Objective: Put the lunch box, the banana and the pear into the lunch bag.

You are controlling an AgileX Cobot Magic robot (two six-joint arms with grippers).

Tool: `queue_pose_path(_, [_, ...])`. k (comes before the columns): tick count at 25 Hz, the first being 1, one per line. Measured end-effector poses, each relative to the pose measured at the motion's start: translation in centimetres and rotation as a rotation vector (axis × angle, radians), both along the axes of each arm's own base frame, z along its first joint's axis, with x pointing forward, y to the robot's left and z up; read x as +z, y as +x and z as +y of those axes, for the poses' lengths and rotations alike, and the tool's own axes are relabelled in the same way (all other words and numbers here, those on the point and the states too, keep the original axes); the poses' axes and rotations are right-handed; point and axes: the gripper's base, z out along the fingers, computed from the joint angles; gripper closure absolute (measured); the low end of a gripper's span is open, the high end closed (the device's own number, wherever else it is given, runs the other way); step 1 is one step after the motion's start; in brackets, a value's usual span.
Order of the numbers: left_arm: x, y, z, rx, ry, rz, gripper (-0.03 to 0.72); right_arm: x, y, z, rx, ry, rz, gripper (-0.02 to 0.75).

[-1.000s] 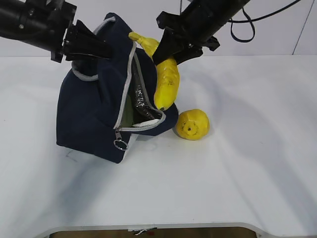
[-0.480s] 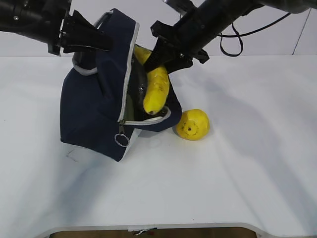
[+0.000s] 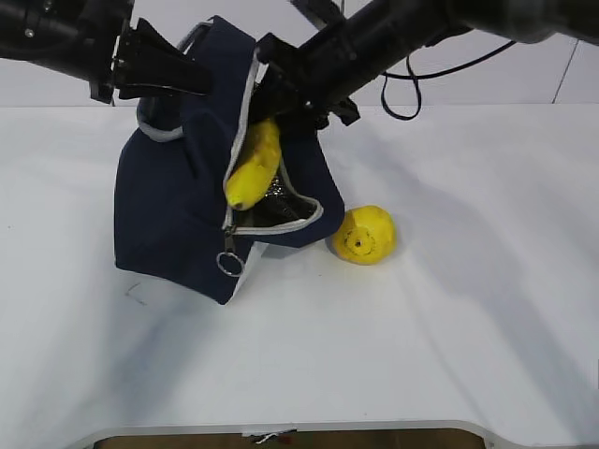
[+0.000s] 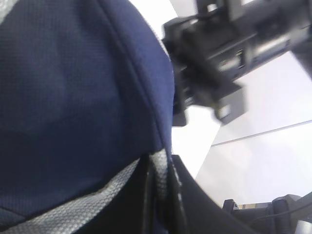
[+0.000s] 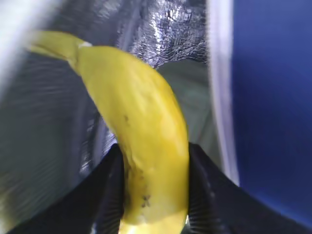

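The navy lunch bag stands tilted on the table with its zipped flap open toward the right. My left gripper is shut on the grey-trimmed top edge and holds the flap up. My right gripper is shut on the banana, whose lower end hangs in the bag's mouth. In the right wrist view the banana sits between the black fingers above the silver lining. A pale green surface deeper inside looks like the lunch box. The pear lies on the table just right of the bag.
The zipper's metal ring pull hangs at the bag's lower front corner. A black cable loops behind my right arm. The white table stretches to its front edge.
My right gripper has carried the banana left and down, from above the pear side into the bag's opening. The left gripper and the bag have barely moved.
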Motion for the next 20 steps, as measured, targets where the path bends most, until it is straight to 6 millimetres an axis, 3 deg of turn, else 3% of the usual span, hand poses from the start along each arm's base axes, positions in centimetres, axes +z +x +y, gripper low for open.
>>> queue_pose_path(5, [0.0,0.0,0.0,0.0,0.0,0.0,0.67,-1.4,0.6,1.1,0.003,-0.003,-0.026,0.44])
queue_pose_path(20, [0.0,0.0,0.0,0.0,0.0,0.001,0.67,-0.3,1.5,1.2,-0.026,0.004,-0.165,0.38])
